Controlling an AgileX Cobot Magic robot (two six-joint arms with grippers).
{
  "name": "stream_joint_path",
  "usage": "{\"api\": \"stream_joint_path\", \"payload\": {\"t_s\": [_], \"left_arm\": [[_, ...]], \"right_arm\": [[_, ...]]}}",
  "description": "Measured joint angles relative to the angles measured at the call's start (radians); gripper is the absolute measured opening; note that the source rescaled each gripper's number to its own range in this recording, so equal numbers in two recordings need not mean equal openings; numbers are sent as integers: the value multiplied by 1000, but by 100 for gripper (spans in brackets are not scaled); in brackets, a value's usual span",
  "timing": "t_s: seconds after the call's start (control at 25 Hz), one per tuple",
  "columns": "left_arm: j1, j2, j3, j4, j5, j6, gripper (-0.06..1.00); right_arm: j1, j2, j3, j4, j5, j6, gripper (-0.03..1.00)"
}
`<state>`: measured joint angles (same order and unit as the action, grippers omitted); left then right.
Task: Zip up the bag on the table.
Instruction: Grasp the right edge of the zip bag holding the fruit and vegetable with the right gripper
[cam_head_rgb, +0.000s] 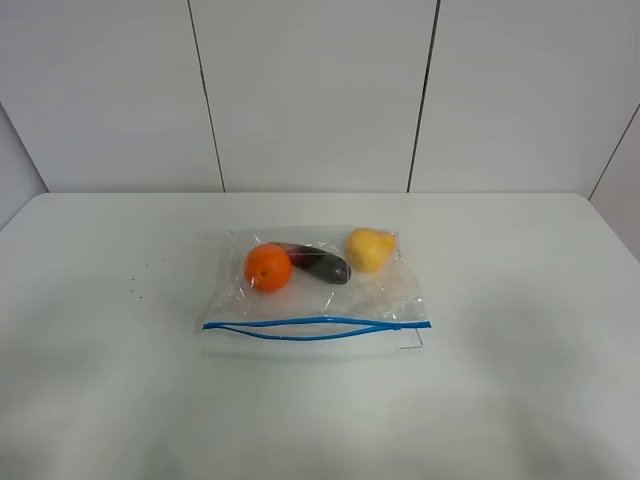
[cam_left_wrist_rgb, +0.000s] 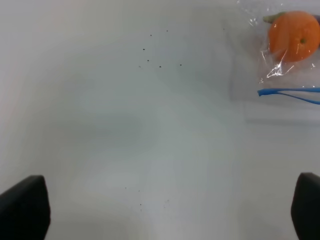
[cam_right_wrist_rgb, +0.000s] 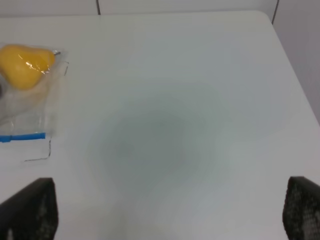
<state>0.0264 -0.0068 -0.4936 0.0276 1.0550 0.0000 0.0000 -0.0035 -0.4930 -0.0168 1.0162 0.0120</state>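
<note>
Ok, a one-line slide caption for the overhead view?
Unzipped clear bag holding orange, eggplant and yellow fruit on white table, blue strip gaping.

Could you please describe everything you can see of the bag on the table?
The bag is a clear, crinkled plastic pouch lying flat near the middle of the white table. A blue zip strip runs along its near edge; its two tracks bow apart in the middle, so it looks unsealed. Inside lie an orange, a dark eggplant and a yellow fruit, along the far side. Only the table touches it.
</note>
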Motion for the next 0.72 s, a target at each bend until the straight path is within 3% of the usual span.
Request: {"api": "stream_joint_path", "payload": {"t_s": [0.72], "left_arm": [[0,0,0,0,-2,0,100]], "right_arm": [[0,0,0,0,0,0,100]]}}
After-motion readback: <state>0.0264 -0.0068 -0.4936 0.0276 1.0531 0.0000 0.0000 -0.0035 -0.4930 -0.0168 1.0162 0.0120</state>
